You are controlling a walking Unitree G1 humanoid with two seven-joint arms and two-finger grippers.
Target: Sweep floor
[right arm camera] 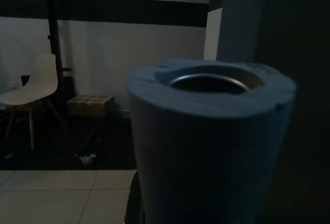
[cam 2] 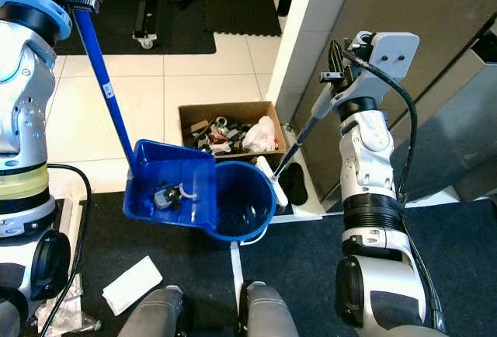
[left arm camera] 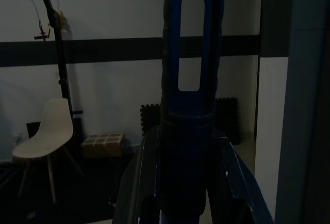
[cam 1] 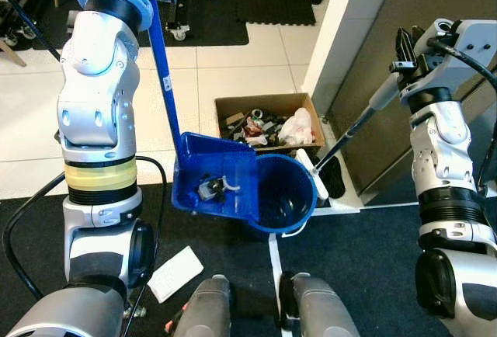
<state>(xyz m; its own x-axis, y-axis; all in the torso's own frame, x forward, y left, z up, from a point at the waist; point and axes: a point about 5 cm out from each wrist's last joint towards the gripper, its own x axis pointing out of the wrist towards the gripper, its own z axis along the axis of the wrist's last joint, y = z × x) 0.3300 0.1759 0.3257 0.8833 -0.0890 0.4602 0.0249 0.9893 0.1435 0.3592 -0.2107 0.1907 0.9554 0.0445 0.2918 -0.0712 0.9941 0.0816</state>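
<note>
paper scrap [cam 1: 175, 272] lies on the dark mat by the robot's feet. just beyond, the blue dustpan [cam 1: 217, 185] hangs tilted, debris inside, its pole clamped in the left gripper [left arm camera: 180, 182]. right gripper [cam 1: 405, 64] is clamped round the broom handle [cam 1: 365, 119], brush head [cam 1: 320, 184] touching the blue bucket's rim. behind sits a cardboard box [cam 1: 268, 123] of rubbish on white tiles.

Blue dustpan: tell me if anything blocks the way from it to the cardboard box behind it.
Nothing visible does. The blue plastic dustpan, holding small debris, sits directly in front of the open brown cardboard box of trash, with bare tile between. The broom's white head stands beside the blue bucket's right rim, not between them.
</note>
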